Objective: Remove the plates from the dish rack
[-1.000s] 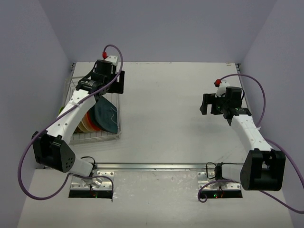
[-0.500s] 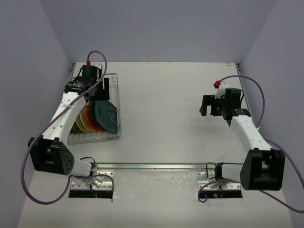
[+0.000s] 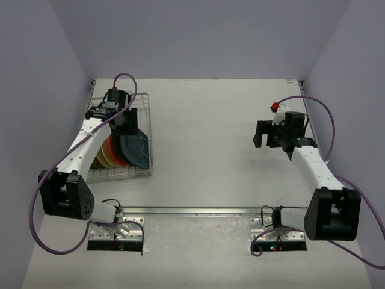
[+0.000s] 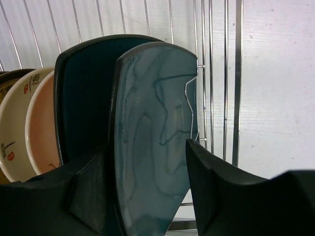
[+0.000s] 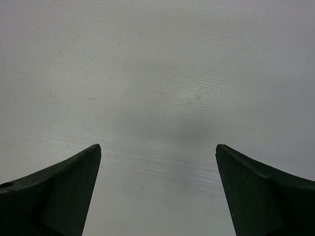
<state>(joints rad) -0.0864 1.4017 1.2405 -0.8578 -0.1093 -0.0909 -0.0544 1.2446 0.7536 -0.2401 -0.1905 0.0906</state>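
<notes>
White tabletop (image 3: 216,150); silver wire dish rack (image 3: 120,173). Left gripper (image 4: 147,147) astride marbled teal plate (image 4: 157,98), clamped or not unclear; right gripper (image 5: 157,147) gaping, empty. Next, likely: pinch, lift straight up.

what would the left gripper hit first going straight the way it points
The marbled teal plate: its edge stands between the left gripper's fingers. Beyond it, probably the dish rack's wires.
</notes>
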